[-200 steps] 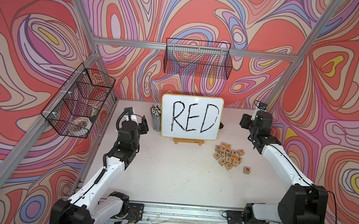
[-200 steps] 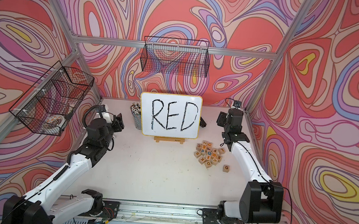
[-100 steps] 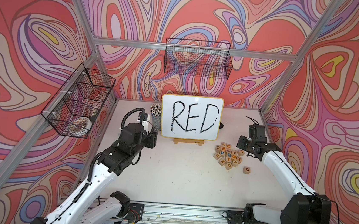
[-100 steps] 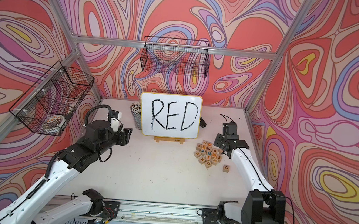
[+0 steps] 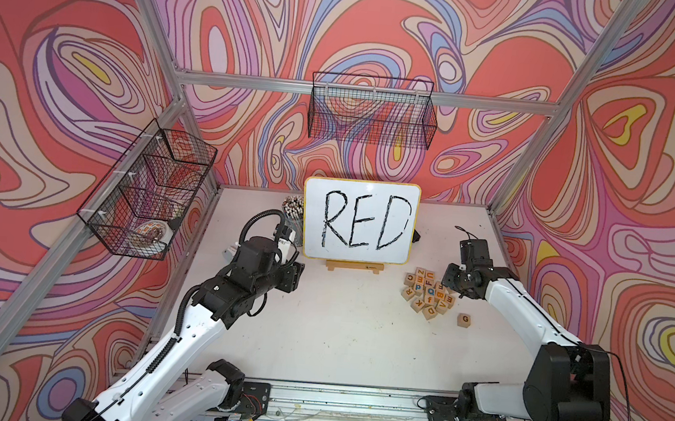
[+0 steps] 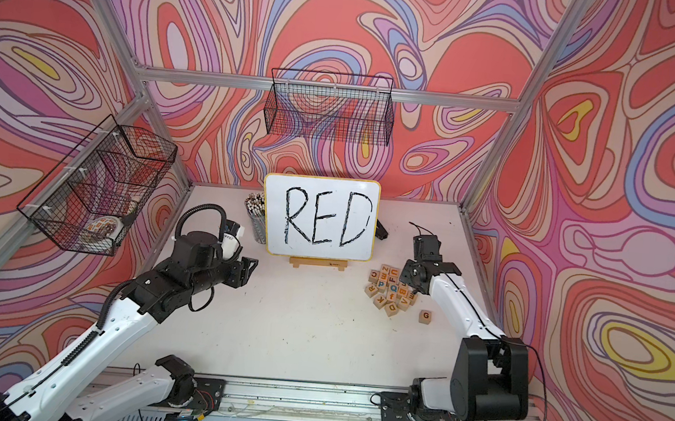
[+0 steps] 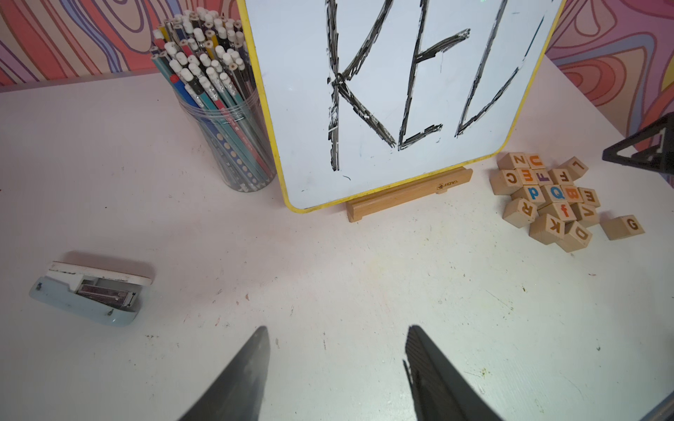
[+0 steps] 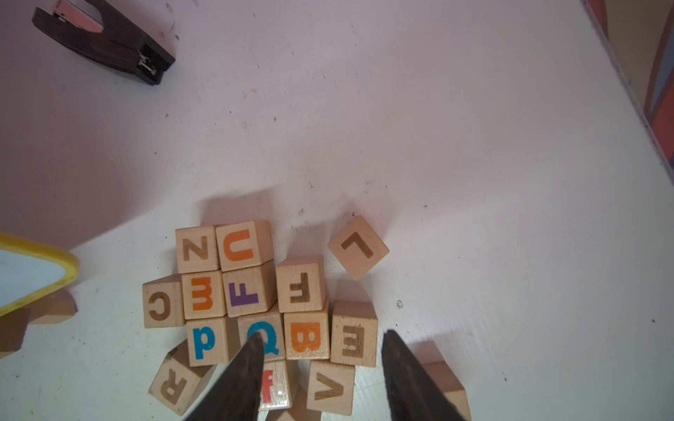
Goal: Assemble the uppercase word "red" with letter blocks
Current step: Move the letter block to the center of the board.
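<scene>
Blocks: cluster of small light-wood letter cubes [image 5: 428,292] on the white table [image 5: 337,336], just right of the yellow-framed whiteboard [image 5: 360,222] with black handwritten RED. No word assembled yet.

Task pieces, all within the cluster:
- R cube [image 7: 527,211], brown capital, on the edge of the pile nearest the left arm, touching the blue "p" cube.
- D cube [image 7: 580,233], brown capital, at the pile's near edge, against the K cube [image 7: 550,226].
- E cube [image 8: 353,339], brown capital lying sideways, on the pile's right edge, beside the orange B cube [image 8: 306,337].

Stray G cube [image 7: 622,227] sits apart from the pile, on its near-right side.

Right claw [image 8: 322,335]: fingers spread, gripping nothing, poised over the pile. In the right wrist view one dark finger crosses the blue Q cube [image 8: 268,333], the other stands just outside the E cube; B and E lie between them. Contact with any cube: cannot tell.

Left claw [image 7: 337,331]: fingers apart, nothing between them, above bare table in front of the whiteboard's wooden stand [image 7: 408,195], well apart from the cubes.

Other items: clear cup of pencils [image 7: 226,138] beside the whiteboard; pale blue stapler [image 7: 87,291] on the left side of the table; black stapler [image 8: 105,36] behind the pile.
</scene>
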Tool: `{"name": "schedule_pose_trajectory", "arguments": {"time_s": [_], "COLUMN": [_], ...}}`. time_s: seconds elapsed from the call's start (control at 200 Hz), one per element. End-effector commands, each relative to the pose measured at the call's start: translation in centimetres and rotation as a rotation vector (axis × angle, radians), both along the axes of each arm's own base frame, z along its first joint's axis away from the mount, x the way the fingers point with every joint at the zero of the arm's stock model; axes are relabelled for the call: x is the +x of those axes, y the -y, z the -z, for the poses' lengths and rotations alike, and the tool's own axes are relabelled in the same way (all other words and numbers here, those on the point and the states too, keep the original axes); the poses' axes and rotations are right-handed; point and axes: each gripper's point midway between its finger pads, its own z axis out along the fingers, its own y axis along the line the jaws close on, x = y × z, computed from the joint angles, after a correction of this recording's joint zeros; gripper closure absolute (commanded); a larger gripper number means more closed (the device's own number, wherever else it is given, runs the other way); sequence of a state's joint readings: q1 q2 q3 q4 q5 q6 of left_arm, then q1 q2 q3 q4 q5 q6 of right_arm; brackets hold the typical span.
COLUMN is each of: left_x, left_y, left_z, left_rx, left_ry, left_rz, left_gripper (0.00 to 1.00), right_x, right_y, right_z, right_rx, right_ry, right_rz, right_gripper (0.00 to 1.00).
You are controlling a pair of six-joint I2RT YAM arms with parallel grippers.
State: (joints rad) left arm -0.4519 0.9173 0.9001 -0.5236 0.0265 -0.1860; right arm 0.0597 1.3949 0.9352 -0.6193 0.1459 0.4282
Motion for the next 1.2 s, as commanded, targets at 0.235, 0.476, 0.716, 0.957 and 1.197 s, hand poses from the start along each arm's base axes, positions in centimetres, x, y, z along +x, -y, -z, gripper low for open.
{"name": "schedule_pose_trajectory", "arguments": {"time_s": [0.235, 0.476, 0.716, 0.957, 1.197], "left_x": [-0.6, -0.9, -1.0, -1.0, -0.8], "left_y": [0.3, -0.3, 0.1, 0.1, 0.3], "left_z": [-0.1, -0.9, -0.9, -0.9, -0.7], "left_rx": [-0.011, -0.012, -0.019, -0.021, -0.017], "left_ry": [0.003, 0.046, 0.041, 0.042, 0.030], "left_rz": [0.031, 0.015, 0.034, 0.031, 0.038], "left_gripper": [0.37, 0.36, 0.36, 0.36, 0.36], "right_x": [0.6, 0.4, 0.3, -1.0, -3.2], "right_y": [1.0, 2.1, 2.6, 2.2, 2.9], "right_z": [1.8, 3.2, 3.4, 3.4, 2.2], "right_rx": [0.049, 0.100, 0.118, 0.129, 0.110], "right_ry": [-0.014, -0.029, -0.040, -0.074, -0.060], "right_rz": [0.063, 0.098, 0.113, 0.101, 0.170], "right_gripper": [0.47, 0.48, 0.51, 0.54, 0.54]}}
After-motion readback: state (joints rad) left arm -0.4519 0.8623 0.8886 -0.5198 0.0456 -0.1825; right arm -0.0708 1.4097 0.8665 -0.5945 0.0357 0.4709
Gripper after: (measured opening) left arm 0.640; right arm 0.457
